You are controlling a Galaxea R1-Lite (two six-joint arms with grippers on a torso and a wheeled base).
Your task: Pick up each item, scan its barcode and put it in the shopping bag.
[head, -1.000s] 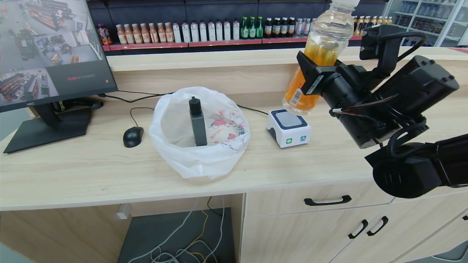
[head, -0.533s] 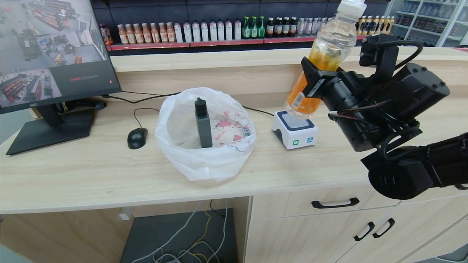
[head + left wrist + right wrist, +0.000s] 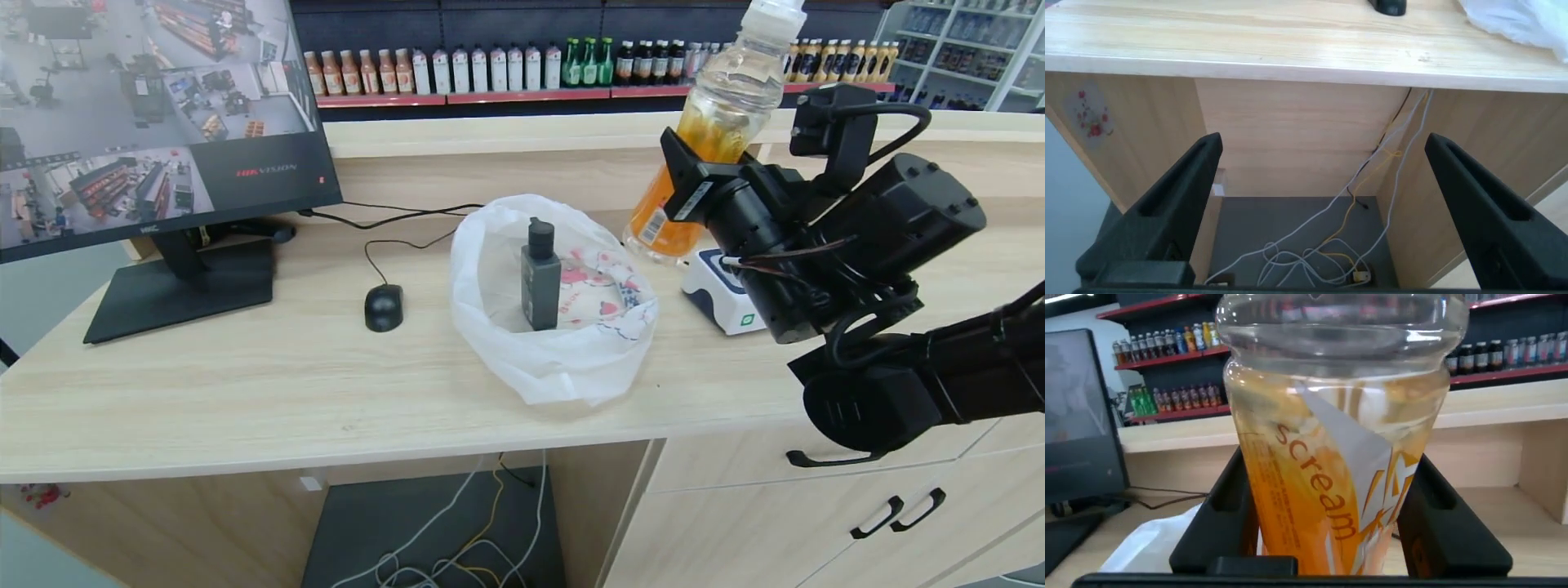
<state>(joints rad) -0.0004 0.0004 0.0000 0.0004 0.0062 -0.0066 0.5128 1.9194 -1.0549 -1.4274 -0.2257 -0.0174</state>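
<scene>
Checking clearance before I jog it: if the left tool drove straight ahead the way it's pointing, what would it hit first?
The left tool would probably meet the wooden back panel under the counter first; the hanging cables lie just beside that line, and depth is unclear.

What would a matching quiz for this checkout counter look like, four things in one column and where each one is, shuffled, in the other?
Things:
1. orange drink bottle
2. grey bottle
3. mouse
4. scanner

Places:
A. on the counter, between the monitor and the shopping bag
B. held in the right gripper, off the counter
C. on the counter, to the right of the shopping bag
D. standing upright inside the shopping bag

Pairs: 1-B, 2-D, 3-A, 4-C
</scene>
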